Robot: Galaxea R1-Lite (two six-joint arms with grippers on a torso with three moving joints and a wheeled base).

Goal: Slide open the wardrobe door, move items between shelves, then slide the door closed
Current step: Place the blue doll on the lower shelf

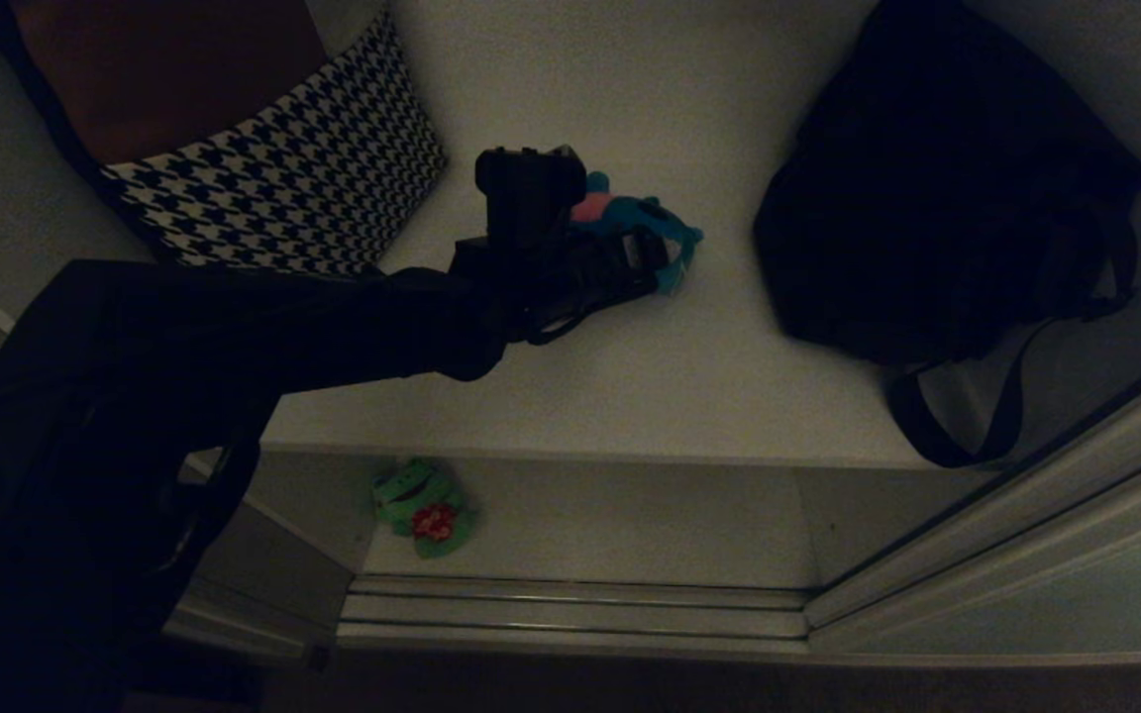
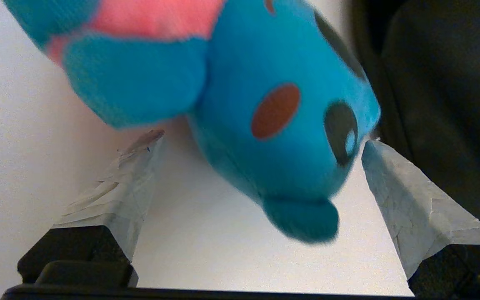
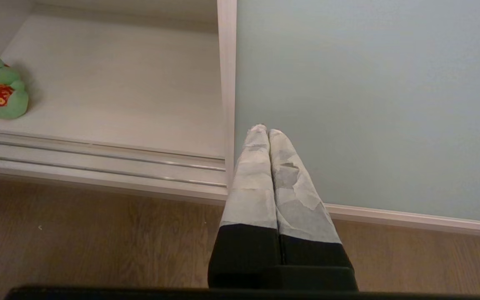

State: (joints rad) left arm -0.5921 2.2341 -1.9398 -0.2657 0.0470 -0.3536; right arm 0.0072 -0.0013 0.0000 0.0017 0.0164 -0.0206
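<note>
blue plush toy (image 2: pixel 265 116) between spread left tool (image 2: pixel 261 137) fingers.

A black-and-white houndstooth cushion (image 1: pixel 303 178) leaned at the back left, a black strapped bag (image 1: pixel 937 198) slumped well apart on the right, and wooden flooring (image 3: pixel 98 241) lay below.

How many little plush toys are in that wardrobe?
2. The blue plush toy lies on the upper shelf between the open left gripper fingers; the green plush toy lies on the lower shelf.
</note>
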